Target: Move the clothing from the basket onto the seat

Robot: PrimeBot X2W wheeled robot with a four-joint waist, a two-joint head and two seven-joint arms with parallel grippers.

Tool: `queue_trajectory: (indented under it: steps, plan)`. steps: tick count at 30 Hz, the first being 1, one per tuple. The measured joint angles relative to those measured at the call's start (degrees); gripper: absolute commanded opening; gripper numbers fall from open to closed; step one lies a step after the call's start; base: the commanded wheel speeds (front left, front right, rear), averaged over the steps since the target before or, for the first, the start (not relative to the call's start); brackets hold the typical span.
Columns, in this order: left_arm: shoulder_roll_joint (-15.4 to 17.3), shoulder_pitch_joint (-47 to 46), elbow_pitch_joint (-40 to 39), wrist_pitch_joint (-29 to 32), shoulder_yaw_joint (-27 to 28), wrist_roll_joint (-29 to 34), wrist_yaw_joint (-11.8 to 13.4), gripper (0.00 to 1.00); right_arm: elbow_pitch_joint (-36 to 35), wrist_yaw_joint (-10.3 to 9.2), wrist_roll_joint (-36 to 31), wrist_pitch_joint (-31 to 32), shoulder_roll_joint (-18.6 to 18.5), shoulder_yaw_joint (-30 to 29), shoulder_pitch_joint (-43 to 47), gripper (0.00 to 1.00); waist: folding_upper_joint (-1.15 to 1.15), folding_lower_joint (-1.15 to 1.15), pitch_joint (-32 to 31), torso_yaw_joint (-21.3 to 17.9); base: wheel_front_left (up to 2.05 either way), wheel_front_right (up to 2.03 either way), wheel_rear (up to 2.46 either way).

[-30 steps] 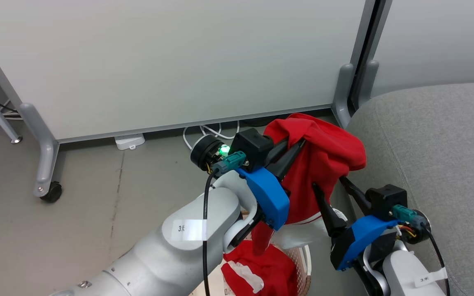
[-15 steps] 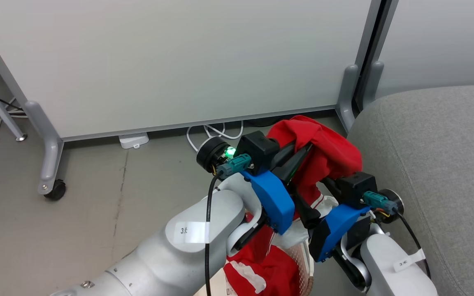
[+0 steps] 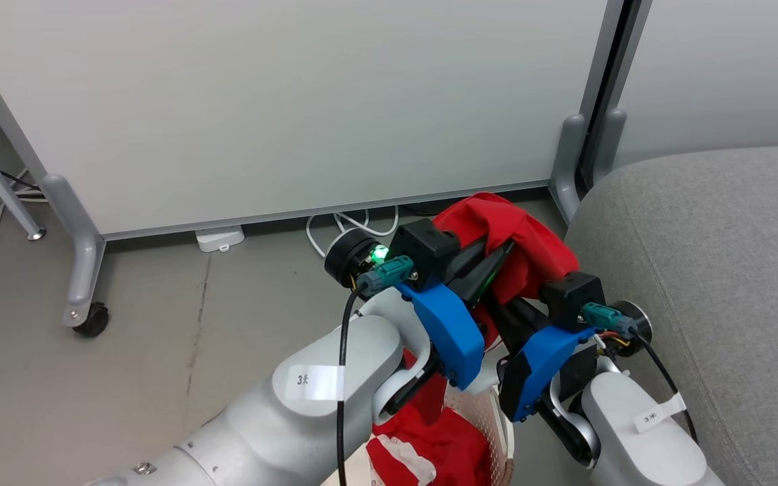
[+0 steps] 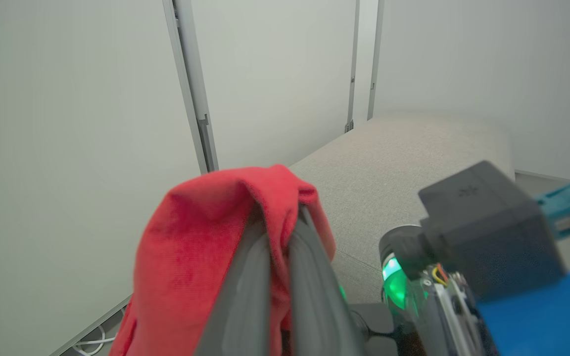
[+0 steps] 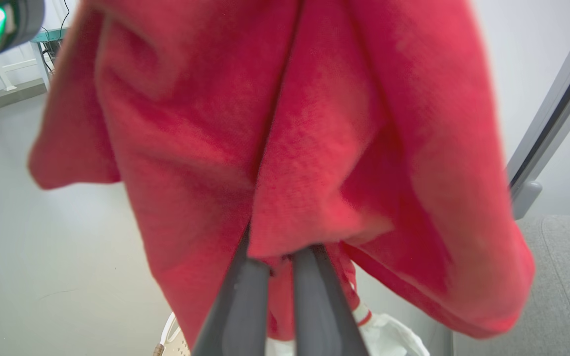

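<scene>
1. Clothing, two pieces. Lifted garment (image 3: pixel 531 236): bright red, bunched, raised above basket (image 3: pixel 495 420), just beside the rounded near edge of seat (image 3: pixel 713 270), not yet over the cushion. Lower part hanging toward the basket mouth. Second garment (image 3: pixel 439 445): red with a white patch, lying in basket, untouched.
2. Left gripper (image 4: pixel 279 222): jaws pressed together on a top fold of lifted garment, cloth draped over the tips. Probably carrying most of the weight.
3. Right gripper (image 5: pixel 281 259): jaws nearly closed, a lower fold pinched between them. White trim dangling just below in right wrist view.
4. Step in hand, as judged: carrying the first piece on a two-point hold. Lift done, transfer to seat not made.
5. Next move, as judged: swing both arms to the robot's right, over the seat edge, high enough to keep the hanging hem off the basket rim. Then lower, spread both jaws, withdraw. Back for second garment afterwards.
6. Risk: soft cloth, likely to sag or slip from a shallow pinch. Loose lower part liable to snag on the rim.
7. Seat: light grey upholstery, seam along the edge, broad. Ample landing room where visible.
8. Room: grey floor (image 3: pixel 193 351), pale partition panels (image 3: pixel 294 101) on metal feet, one caster (image 3: pixel 92 318). White cables (image 3: pixel 348 223) and a small white adapter (image 3: pixel 219 237) at the panel foot.
</scene>
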Motion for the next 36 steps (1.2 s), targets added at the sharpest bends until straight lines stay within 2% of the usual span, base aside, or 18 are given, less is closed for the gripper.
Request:
queue_trajectory:
  steps: [36]
  plan:
    - [0.0, 0.8, 3.6, 0.0, 1.8, 1.0, -0.5, 0.00, 0.6, 0.00, 0.1, 0.3, -0.2, -0.7, 0.3, 0.00, 0.00, 0.00, -0.1, -1.4, 0.00, 0.00, 0.00]
